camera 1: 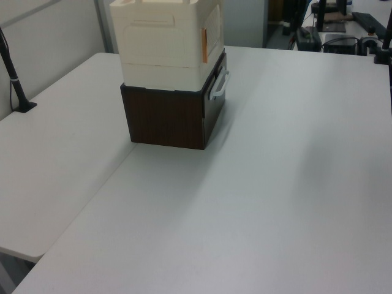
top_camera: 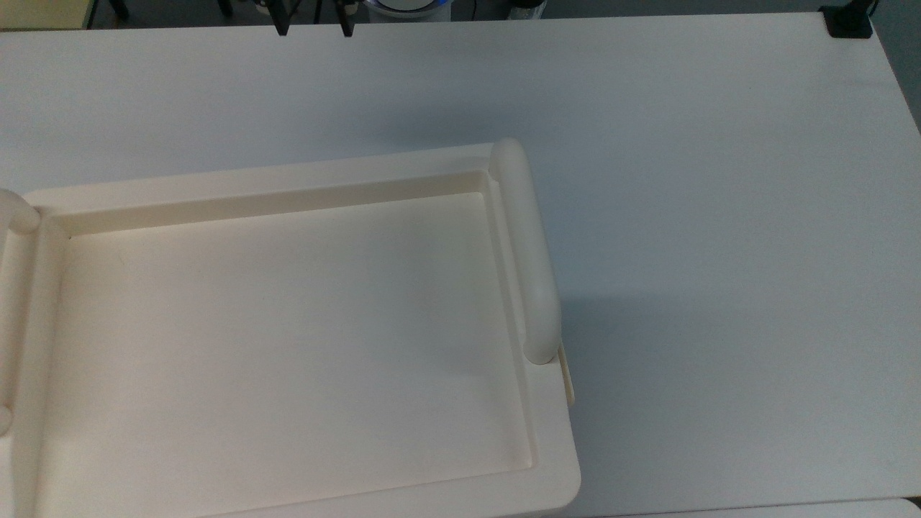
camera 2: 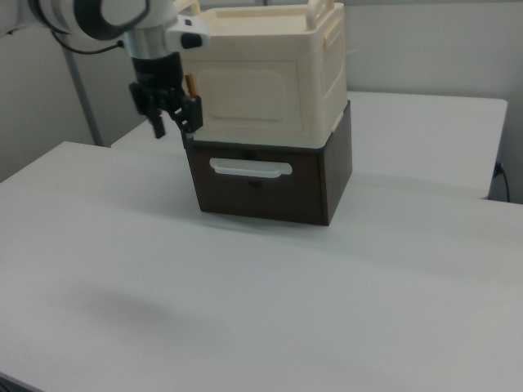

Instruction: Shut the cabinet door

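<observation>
While the white table lies bare in the near part of the right view, the cabinet sits farther back on a dark brown drawer unit, its cabinet door flush against the cream front face. At the right view's left, just beside the cabinet's corner, the gripper hangs in the air with its two fingers apart, holding nothing.

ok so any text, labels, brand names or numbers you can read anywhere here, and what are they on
None can be read.
The gripper shows no legible marking.
The cabinet and its cabinet door are plain cream, unlettered.
The dark wooden drawer unit below carries no label.
The orange patch on the cabinet's edge shows no lettering.
</observation>
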You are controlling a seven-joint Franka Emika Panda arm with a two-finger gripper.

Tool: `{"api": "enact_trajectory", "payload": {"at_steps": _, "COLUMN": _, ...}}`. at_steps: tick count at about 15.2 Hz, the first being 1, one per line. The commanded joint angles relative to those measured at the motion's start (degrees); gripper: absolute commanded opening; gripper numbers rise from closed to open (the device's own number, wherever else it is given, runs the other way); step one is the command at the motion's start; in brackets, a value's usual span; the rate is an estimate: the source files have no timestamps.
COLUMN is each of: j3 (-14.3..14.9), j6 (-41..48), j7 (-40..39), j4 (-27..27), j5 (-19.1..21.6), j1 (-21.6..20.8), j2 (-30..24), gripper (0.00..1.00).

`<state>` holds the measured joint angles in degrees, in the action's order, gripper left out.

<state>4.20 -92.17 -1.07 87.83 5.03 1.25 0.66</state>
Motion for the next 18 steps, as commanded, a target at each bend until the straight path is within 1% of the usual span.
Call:
{"api": "enact_trajectory", "payload": {"at_steps": 1, "j3": 2.9, "j6": 2.4, "j7": -0.8, "j4": 2.4, "j5": -2.7, "j1": -4.4, "j2": -4.9, "gripper": 1.00}}
{"api": "enact_trajectory", "payload": {"at_steps": 2, "j3": 5.3, "j6": 2.3, "j7": -0.9, "j4": 3.0, "j5": -2.7, "j1": -6.1, "j2": -5.6, "gripper": 1.00}}
{"api": "enact_trajectory", "payload": {"at_steps": 3, "j3": 7.0, "j6": 2.3, "j7": -1.6, "j4": 3.3, "j5": -2.7, "j1": -7.6, "j2": -6.0, "gripper": 1.00}}
{"api": "enact_trajectory", "payload": {"at_steps": 4, "j3": 7.6, "j6": 1.8, "j7": -2.8, "j4": 3.3, "j5": -2.7, "j1": -8.1, "j2": -5.8, "gripper": 1.00}}
{"api": "enact_trajectory", "payload": {"at_steps": 8, "j3": 7.8, "j6": -2.2, "j7": -4.4, "j4": 3.2, "j5": -2.9, "j1": -7.4, "j2": -4.6, "gripper": 1.00}}
{"api": "enact_trajectory", "payload": {"at_steps": 18, "j3": 7.8, "j6": -2.1, "j7": -4.1, "j4": 3.1, "j5": -2.7, "j1": -6.9, "j2": -4.1, "gripper": 1.00}}
